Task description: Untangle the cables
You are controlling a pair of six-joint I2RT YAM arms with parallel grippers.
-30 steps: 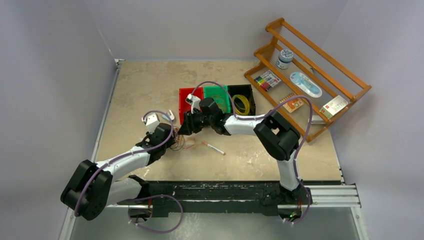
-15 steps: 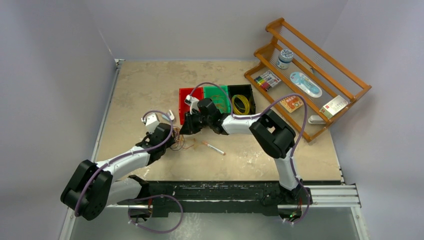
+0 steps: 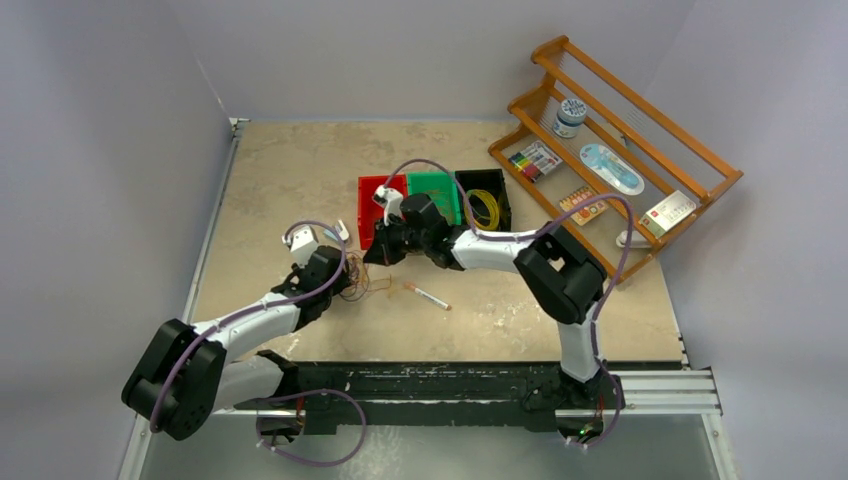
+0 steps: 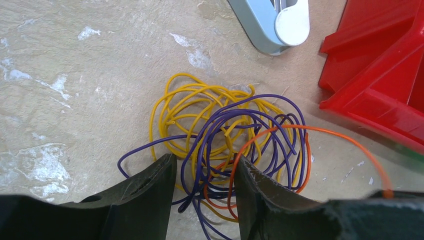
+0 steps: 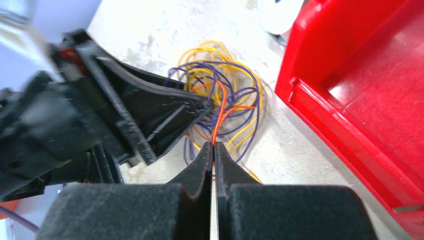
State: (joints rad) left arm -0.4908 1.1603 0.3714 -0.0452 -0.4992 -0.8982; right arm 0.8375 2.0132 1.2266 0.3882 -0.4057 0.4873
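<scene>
The cables lie as a hand-sized tangle of yellow, purple and orange strands on the tabletop, left of the red bin. My left gripper is open, its two fingers set down on either side of the tangle's near edge, with purple and orange loops lying loose between them. My right gripper is shut on the orange cable, which runs in a slack curve from its tips into the tangle. From above, the tangle sits between the left gripper and the right gripper.
Red, green and black bins stand in a row behind the tangle; the black one holds a yellow coil. A pen lies to the right. A wooden rack fills the back right. A grey-white object lies just beyond the cables.
My right gripper has closed from half open onto the orange strand, and its arm shifted slightly. The left arm and its gripper have stayed put.
</scene>
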